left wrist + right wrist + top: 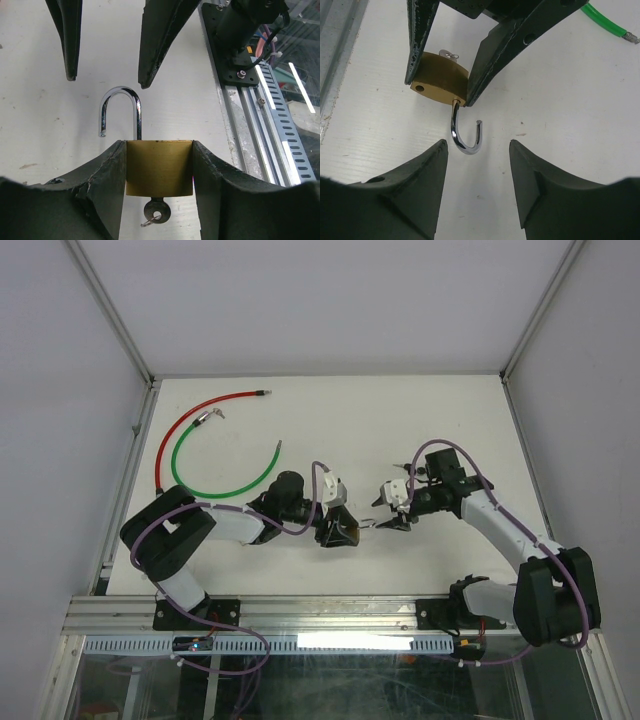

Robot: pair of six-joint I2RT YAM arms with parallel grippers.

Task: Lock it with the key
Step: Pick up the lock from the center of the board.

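Observation:
My left gripper [159,150] is shut on the brass padlock [159,167], one finger on each side of its body. The chrome shackle [120,107] stands open, its free end out of the body. A key [156,211] with a small ring sticks out of the padlock's underside. My right gripper [477,145] is open and empty, its jaws on either side of the shackle's bend [465,135] and just short of it. In the top view the two grippers meet at the table's middle, left gripper [338,530] facing right gripper [392,518].
A red cable [190,425] and a green cable [225,475] lie curved at the back left. The slotted aluminium rail [260,115] runs along the near table edge. Frame posts stand at the back corners.

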